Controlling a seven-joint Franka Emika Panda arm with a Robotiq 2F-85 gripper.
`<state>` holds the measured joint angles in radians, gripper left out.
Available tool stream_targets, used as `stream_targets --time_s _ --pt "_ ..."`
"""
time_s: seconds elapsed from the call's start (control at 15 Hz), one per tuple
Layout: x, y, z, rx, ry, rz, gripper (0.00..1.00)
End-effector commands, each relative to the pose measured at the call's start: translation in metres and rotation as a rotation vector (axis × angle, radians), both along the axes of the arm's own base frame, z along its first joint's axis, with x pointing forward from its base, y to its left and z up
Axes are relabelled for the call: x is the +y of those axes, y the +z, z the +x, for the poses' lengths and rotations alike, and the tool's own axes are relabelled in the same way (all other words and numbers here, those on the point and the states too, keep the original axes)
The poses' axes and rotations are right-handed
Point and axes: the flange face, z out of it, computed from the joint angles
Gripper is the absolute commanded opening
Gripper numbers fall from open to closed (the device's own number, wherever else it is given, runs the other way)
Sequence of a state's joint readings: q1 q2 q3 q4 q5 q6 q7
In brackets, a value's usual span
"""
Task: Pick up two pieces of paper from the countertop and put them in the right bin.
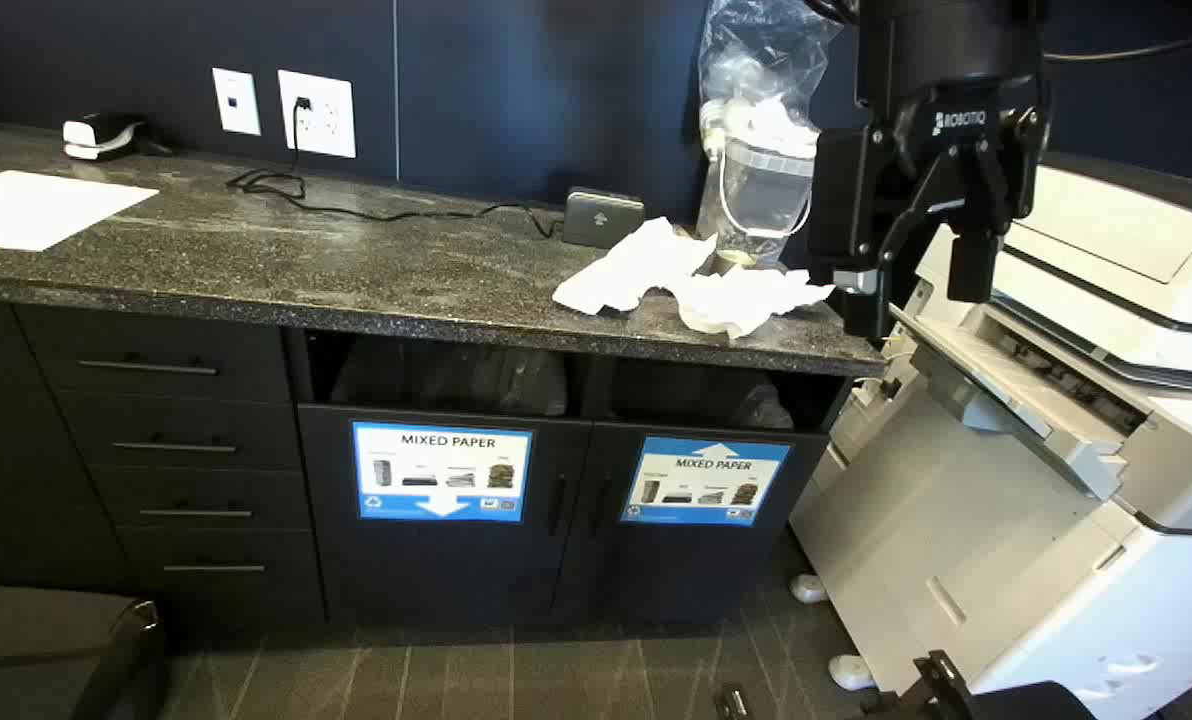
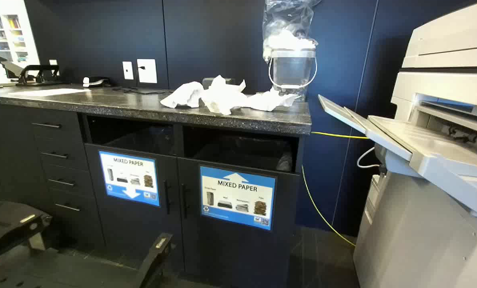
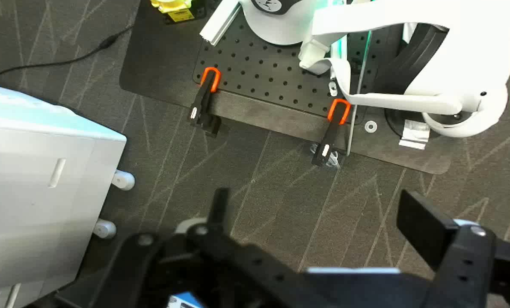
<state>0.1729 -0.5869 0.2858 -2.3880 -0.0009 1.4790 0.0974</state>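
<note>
White, rumpled pieces of paper lie near the right end of the desk in an exterior view, the right-hand one close to the front edge. A flat white sheet rests well to the left. The right bin sits under the front edge, beside the right corner. From this angle the gripper covers part of the right edge, its jaws spread; their nearness to the paper cannot be told.

In an exterior view the paper shows three peaks along the front edge; whether each is a separate piece is unclear. A clear bucket stands behind, near the back right corner.

In the wrist view the jaws stand wide apart, carpet showing between them.
</note>
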Motion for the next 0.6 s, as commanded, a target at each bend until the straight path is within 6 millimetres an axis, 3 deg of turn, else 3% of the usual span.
stream_targets --time_s 0.0,0.33,0.53 --pt "0.000 0.001 0.000 -0.001 0.000 0.000 1.00" --pt "0.001 0.003 0.000 -0.006 0.001 0.002 1.00" --pt "0.004 -0.009 0.007 -0.043 -0.024 0.047 1.00"
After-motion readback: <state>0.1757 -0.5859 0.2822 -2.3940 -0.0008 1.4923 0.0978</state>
